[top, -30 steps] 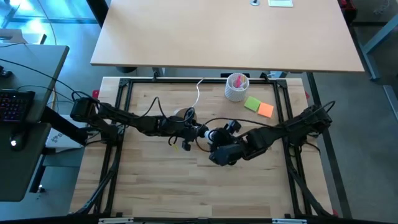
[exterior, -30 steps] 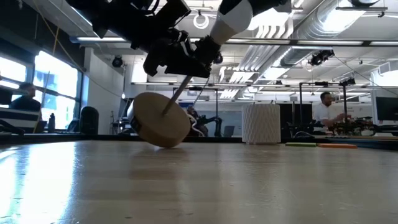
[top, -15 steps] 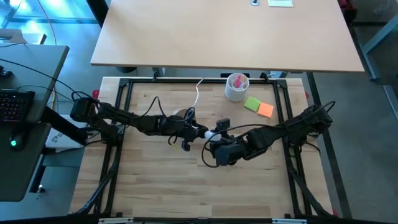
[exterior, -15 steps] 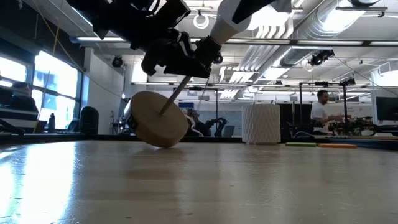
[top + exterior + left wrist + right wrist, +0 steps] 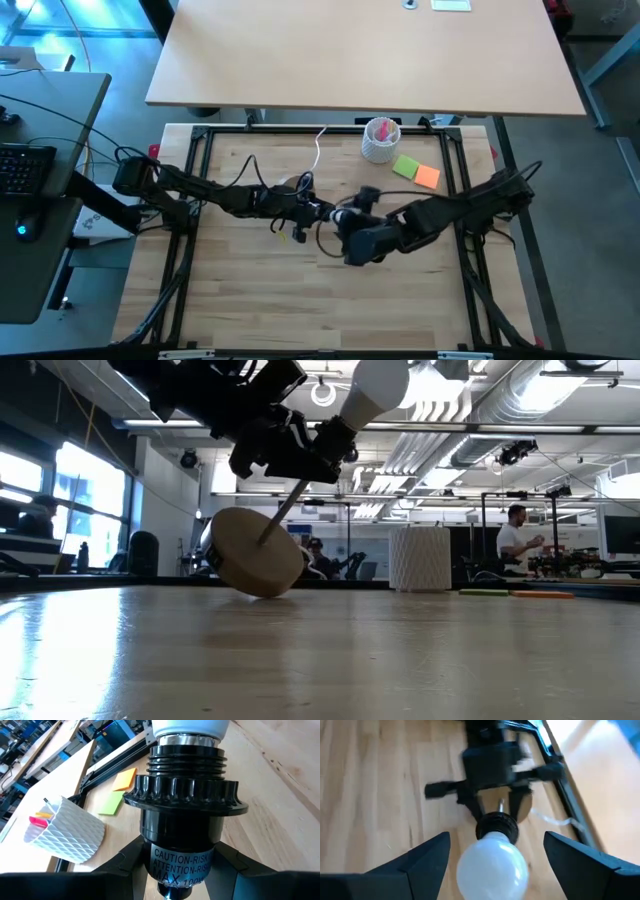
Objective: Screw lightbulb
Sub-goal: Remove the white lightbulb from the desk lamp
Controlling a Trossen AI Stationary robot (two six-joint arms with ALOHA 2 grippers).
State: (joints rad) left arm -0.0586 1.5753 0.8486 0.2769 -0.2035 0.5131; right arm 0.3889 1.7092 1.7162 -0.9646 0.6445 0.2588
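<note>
Lightbulb seated in black socket
Left hand clamps the socket; right hand spread apart, straddling the lightbulb untouched.

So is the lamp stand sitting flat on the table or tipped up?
Tipped: the wooden base leans on its edge, held by the left gripper at the black socket.

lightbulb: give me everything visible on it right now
The lightbulb is a smooth, matte white globe with a silvery screw base, seated in the black ribbed socket; only a thin band of metal shows above the socket rim. It sits tilted, raised off the table, because the left gripper grips the socket's lower neck and holds the lamp aslant. The right gripper straddles the globe with its fingers spread wide, not touching it. No cracks or marks visible.
</note>
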